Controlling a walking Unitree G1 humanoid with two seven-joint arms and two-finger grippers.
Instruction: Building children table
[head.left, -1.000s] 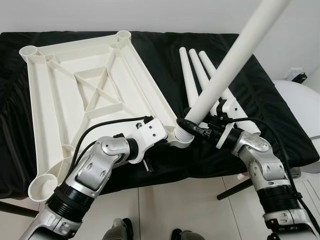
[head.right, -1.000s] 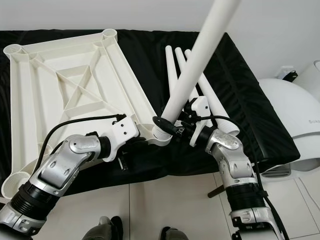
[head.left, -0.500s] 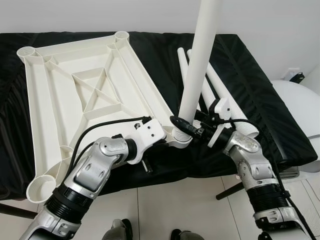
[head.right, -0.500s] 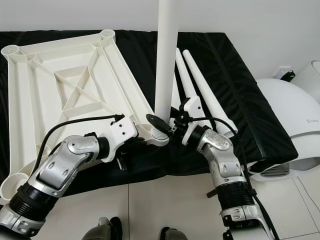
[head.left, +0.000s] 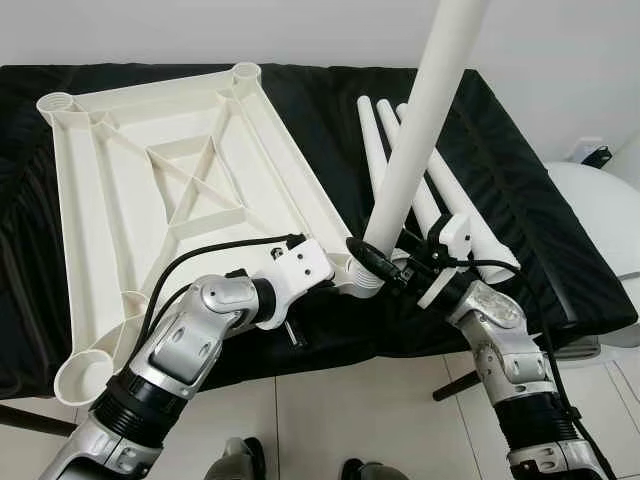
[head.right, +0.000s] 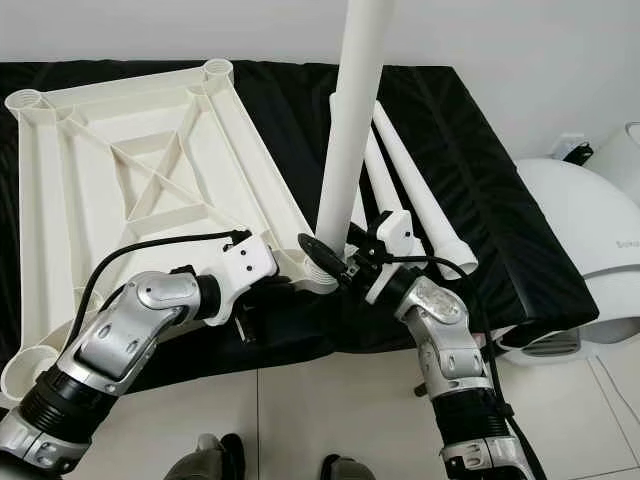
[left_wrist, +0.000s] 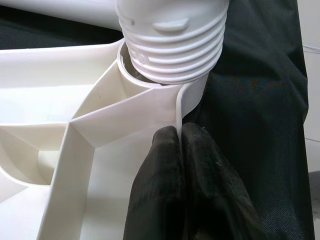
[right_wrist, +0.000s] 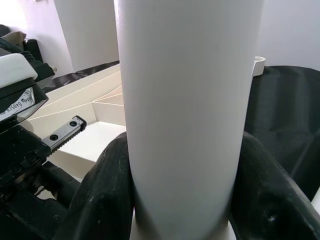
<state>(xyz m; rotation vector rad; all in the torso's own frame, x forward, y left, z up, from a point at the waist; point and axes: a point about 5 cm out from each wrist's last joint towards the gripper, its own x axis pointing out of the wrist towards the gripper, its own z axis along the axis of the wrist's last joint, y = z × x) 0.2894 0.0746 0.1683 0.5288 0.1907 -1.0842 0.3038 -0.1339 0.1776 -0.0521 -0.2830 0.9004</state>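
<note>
Leg (head.left: 420, 130) stands nearly upright, threaded end at the corner socket (left_wrist: 150, 82); your right gripper (head.right: 352, 268) clamps its base, your left gripper (left_wrist: 176, 150) pinches the socket wall.

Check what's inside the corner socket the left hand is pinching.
The threaded end of the leg sits at the socket's mouth, several threads exposed above its rim. Its bottom edge is still in view, not down inside.

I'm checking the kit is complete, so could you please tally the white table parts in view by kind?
Tabletop frame: 1
Leg being fitted into a corner socket, held by the right gripper: 1
Loose legs lying on the black cloth: 3
Total: 5 white parts
</note>
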